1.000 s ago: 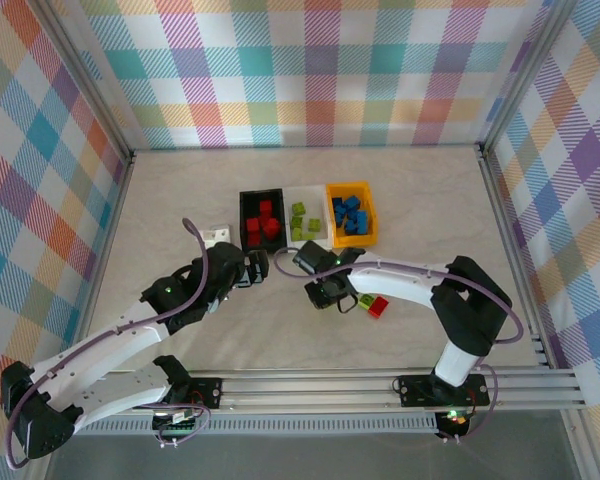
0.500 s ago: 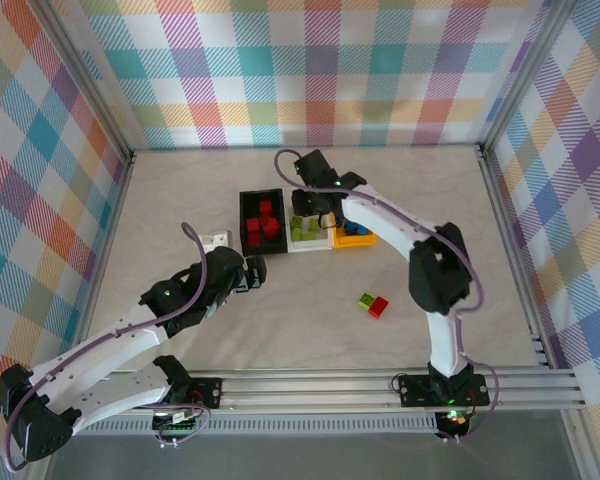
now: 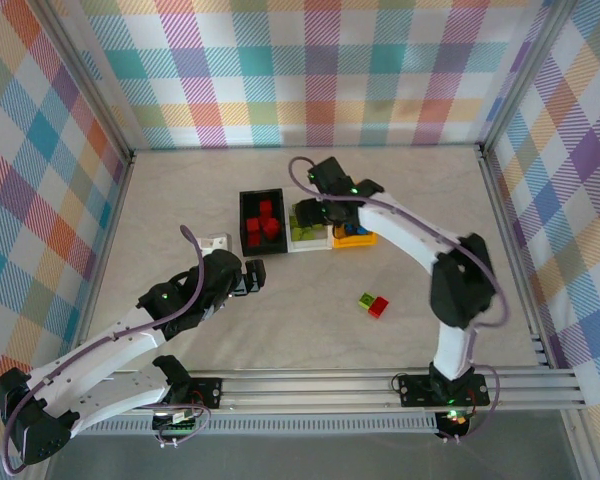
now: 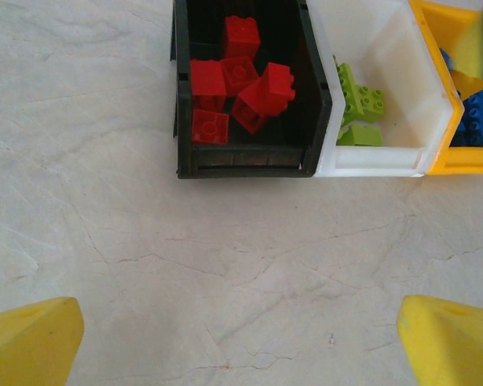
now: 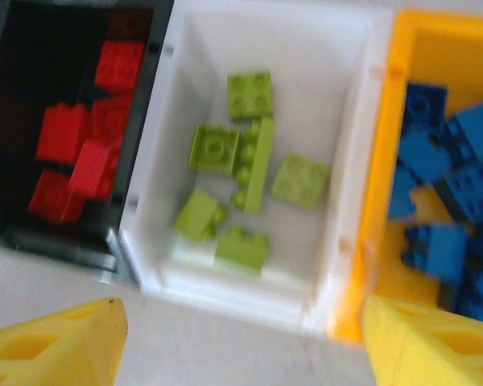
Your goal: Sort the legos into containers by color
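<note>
Three bins stand in a row at the back. Red legos [image 3: 265, 222] lie in the black bin [image 3: 245, 222], lime green legos [image 5: 249, 161] in the white bin [image 5: 350, 201], and blue legos [image 5: 451, 201] in the orange-yellow bin [image 5: 386, 161]. My right gripper [image 3: 316, 218] hangs open above the white bin's near edge, nothing between its yellow fingertips [image 5: 56, 346]. A loose green lego [image 3: 366, 299] and a red lego [image 3: 379, 307] touch each other on the table in front. My left gripper [image 3: 255, 272] is open over bare table, short of the black bin [image 4: 241, 161].
A small white object [image 3: 218, 239] lies left of the black bin, beside the left arm. The right arm arches over the orange-yellow bin [image 3: 365, 238]. Checked walls enclose the table on three sides, with a metal rail along the near edge.
My right gripper swung from low beside the two loose legos up and back to above the bins, then shifted slightly right. The left arm barely moved.
</note>
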